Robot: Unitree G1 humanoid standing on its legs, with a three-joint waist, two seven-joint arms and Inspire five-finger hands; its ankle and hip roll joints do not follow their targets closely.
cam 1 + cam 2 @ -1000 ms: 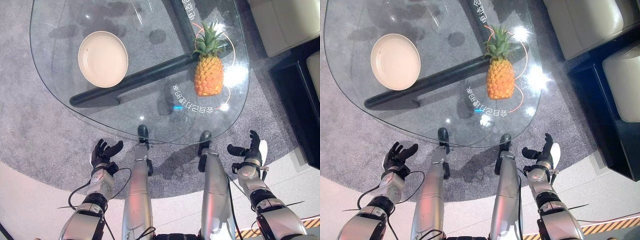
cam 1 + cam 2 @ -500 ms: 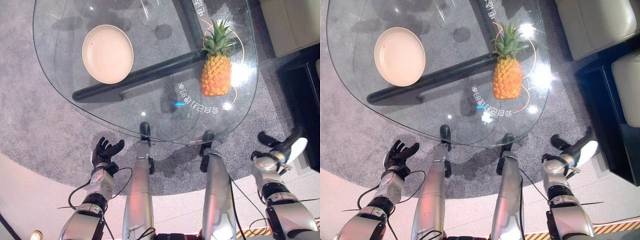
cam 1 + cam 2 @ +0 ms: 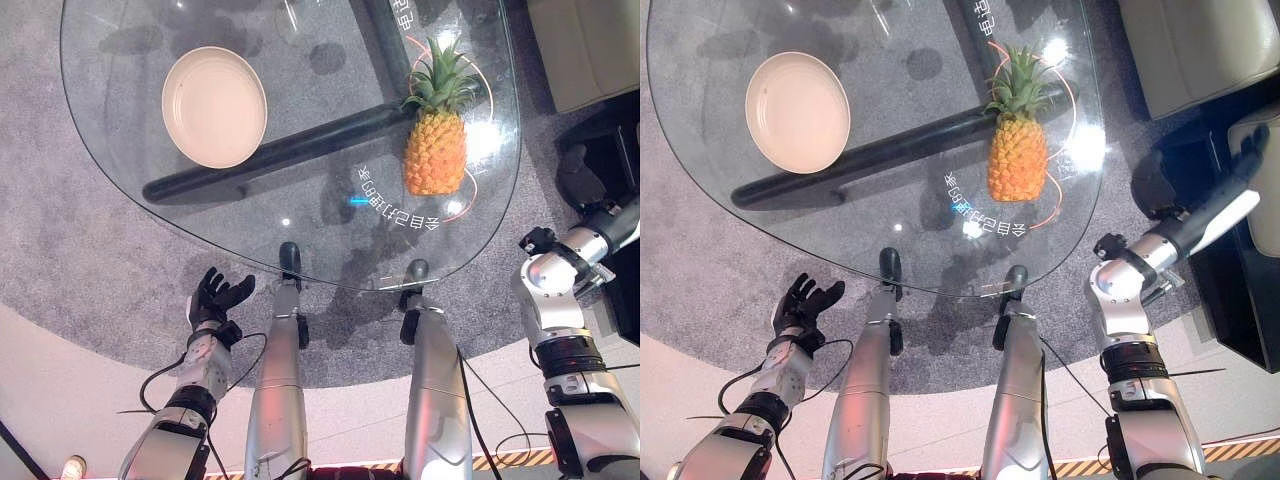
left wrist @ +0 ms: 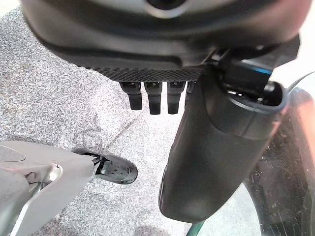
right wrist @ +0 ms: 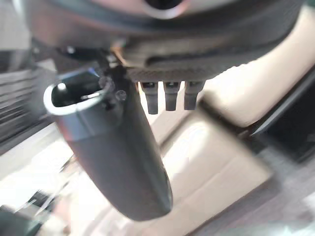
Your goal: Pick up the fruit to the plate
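Moved: right hand (image 3: 1225, 205) has swung from low beside the table's near right edge up and out past the table's right edge, over the dark furniture; the pineapple and plate lie as they did a second ago, and the slight shift of the whole scene is the camera's.
Right hand: raised off the right edge of the glass table (image 3: 120, 150), well apart from the fruit; its wrist view shows the thumb (image 5: 118, 157) standing out and the fingers (image 5: 167, 96) straight in a row, relaxed, holding nothing, with pale cushions beyond them.
Left hand: left hand (image 3: 212, 297) hangs below the table's near left edge, over the grey carpet (image 3: 60, 250); fingers spread and loosely straight, pointing down, empty. Its wrist view shows the fingers (image 4: 153, 98) straight side by side and the thumb (image 4: 216, 157) apart from them.
Fruit: pineapple (image 3: 436, 150) lies on the glass near the table's right edge, leafy crown pointing to the far edge, body toward the near edge, untouched by either hand.
Plate: cream plate (image 3: 213, 105) sits toward the far left of the table, well apart from the pineapple, nothing on it.
Under the glass: dark bar (image 3: 270, 155) of the table frame runs slantwise between plate and pineapple.
Beyond the right edge: pale sofa (image 3: 1200, 45) and a dark low unit (image 3: 1240, 290).
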